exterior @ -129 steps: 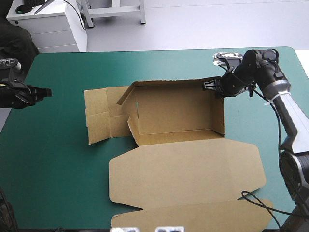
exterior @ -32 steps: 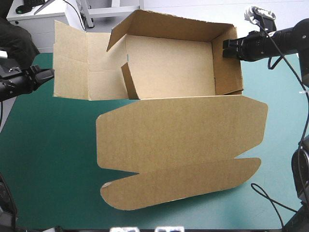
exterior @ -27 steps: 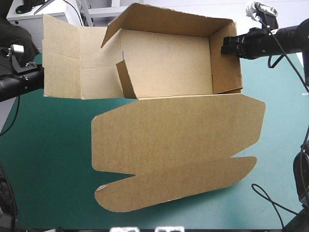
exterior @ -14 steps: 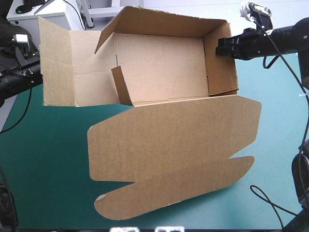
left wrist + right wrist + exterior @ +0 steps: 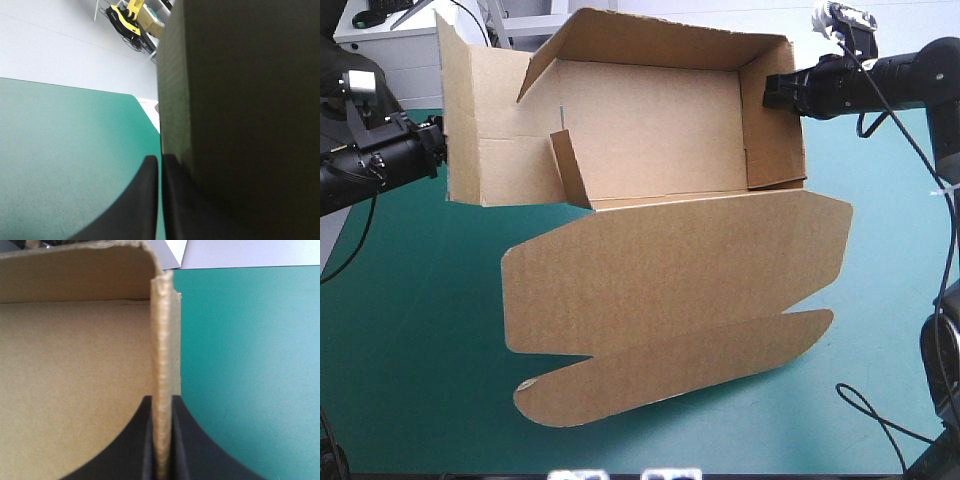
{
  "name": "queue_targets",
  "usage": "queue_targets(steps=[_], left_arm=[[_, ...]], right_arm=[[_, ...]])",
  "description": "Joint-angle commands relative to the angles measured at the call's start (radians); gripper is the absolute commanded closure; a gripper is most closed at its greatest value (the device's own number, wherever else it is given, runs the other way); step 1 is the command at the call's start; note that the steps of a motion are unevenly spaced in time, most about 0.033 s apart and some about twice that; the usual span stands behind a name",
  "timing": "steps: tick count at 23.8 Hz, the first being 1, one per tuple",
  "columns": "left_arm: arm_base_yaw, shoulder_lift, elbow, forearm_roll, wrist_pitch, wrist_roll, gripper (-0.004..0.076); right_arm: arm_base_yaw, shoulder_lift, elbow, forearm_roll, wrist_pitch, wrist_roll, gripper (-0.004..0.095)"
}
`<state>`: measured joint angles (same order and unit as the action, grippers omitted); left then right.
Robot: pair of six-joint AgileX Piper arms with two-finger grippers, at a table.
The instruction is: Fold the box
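The brown box (image 5: pixel 650 130) hangs tilted above the table as an open tray, its long lid (image 5: pixel 670 270) and tuck flap drooping toward the near edge. My right gripper (image 5: pixel 772 92) is shut on the tray's right wall; in the right wrist view that wall's edge (image 5: pixel 162 340) runs straight between the black fingers of the right gripper (image 5: pixel 162 405). My left gripper (image 5: pixel 440 150) is at the outer edge of the left flap (image 5: pixel 485 140), which now stands raised. In the left wrist view the left gripper (image 5: pixel 161 162) is all but shut, with the box's board (image 5: pixel 240 100) dark and close beside it.
The teal-green cover (image 5: pixel 410 330) lies below and around the lifted box. The table's rounded far corner (image 5: pixel 132 97) shows in the left wrist view. A small inner flap (image 5: pixel 570 170) sticks up inside the tray at its left end.
The box went from lying on the table to held up in the air. Just before now my left gripper reached the left flap and pushed it; the flap swung from flat to upright.
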<state>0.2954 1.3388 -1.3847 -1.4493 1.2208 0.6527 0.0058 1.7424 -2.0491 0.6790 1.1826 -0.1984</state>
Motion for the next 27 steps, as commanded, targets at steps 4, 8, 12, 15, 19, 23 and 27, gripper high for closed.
queue_targets(steps=[4,8,12,15,19,23,27], left_arm=[[-0.089,-0.04,-0.028,-0.042,0.068,-0.008,0.0715],[-0.105,-0.041,-0.028,-0.042,0.068,-0.005,0.0716],[-0.105,-0.041,-0.028,-0.04,0.068,-0.005,0.0731],[-0.105,-0.041,-0.028,-0.038,0.068,-0.005,0.0731],[-0.105,-0.041,-0.028,0.014,0.068,-0.005,0.0731],[-0.105,-0.041,-0.028,0.086,0.068,-0.01,0.0683],[-0.105,-0.042,-0.028,0.086,0.068,-0.01,0.0531]], right_arm=[[0.038,-0.03,-0.031,0.05,-0.08,0.009,0.0925],[0.078,-0.028,-0.031,-0.022,-0.111,0.009,0.0925],[0.096,-0.026,-0.031,-0.05,-0.129,0.014,0.0925],[0.108,-0.024,-0.031,-0.051,-0.15,0.014,0.0925],[0.136,-0.009,-0.031,-0.053,-0.185,0.018,0.0925],[0.177,0.009,-0.031,-0.059,-0.224,0.023,0.0925],[0.2,0.016,-0.031,-0.113,-0.246,0.05,0.0923]])
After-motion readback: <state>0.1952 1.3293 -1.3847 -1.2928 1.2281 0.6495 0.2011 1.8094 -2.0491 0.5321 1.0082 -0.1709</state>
